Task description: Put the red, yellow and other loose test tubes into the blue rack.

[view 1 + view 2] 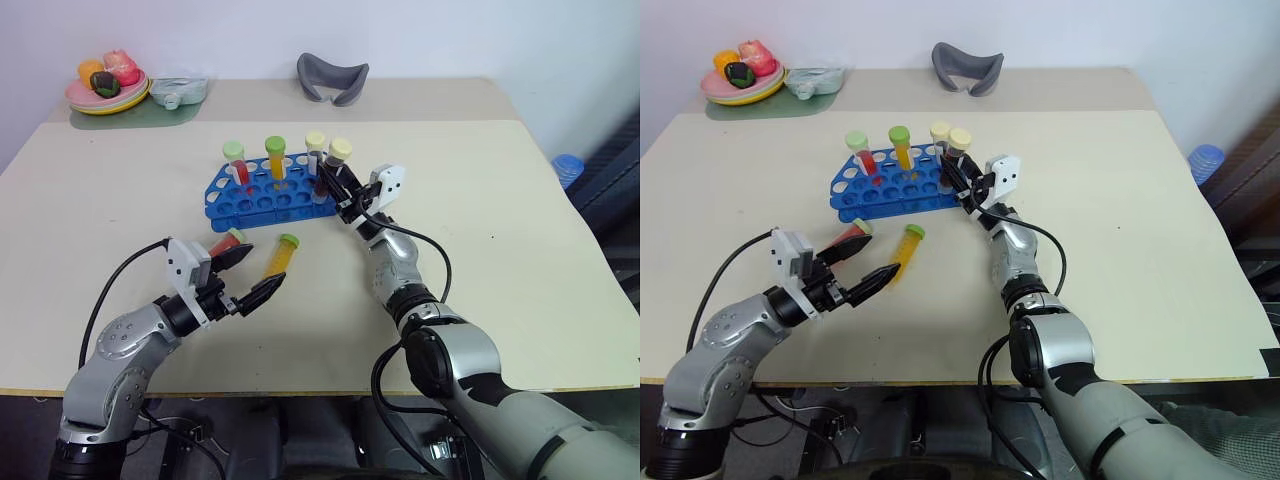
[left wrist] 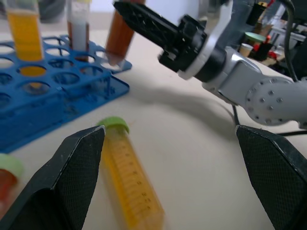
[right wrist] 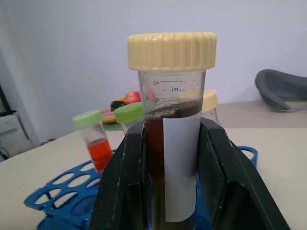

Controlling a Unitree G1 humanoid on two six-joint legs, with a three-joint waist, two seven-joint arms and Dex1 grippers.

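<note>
Head stereo pair looking down over table (image 1: 560, 300), wrist cameras close, all sharing blue rack (image 1: 262, 196)

Beige table (image 1: 500, 230): blue rack (image 1: 262, 197), two loose tubes (image 1: 282, 256).

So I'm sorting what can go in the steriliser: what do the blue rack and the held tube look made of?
The blue rack: probably moulded plastic, uniform bright colour with a slight sheen. The dark brown tube in the right claw: clear plastic by its look, with moulded graduations, a ribbed pale yellow cap and a matte white label, likely paper.
</note>
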